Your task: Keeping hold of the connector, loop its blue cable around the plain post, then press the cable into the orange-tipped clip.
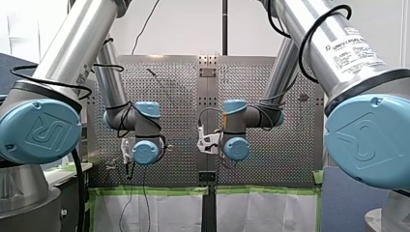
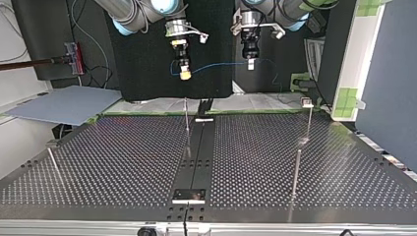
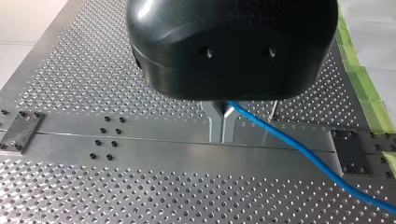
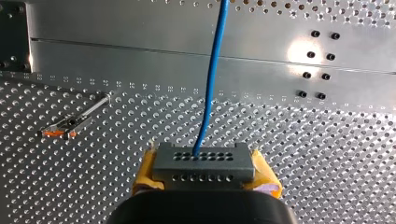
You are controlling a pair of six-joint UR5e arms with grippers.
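While yellow-padded fingers (image 4: 147, 170) of my right gripper (image 4: 204, 175) clamp the grey, hole-dotted connector (image 4: 203, 158), its smooth blue cable (image 4: 212, 79) runs to my left gripper (image 3: 222, 137), whose metal fingers (image 3: 215, 122) pinch it.

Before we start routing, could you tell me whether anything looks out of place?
Nothing stands out: my right gripper holds the connector squarely, the cable hangs unkinked to my left gripper, clear of the posts.

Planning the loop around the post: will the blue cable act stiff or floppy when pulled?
Probably flexible but springy: in the top view the blue cable hangs in a shallow sag between my right tool and my left tool. It leaves the connector nearly straight, so it likely resists tight bends.
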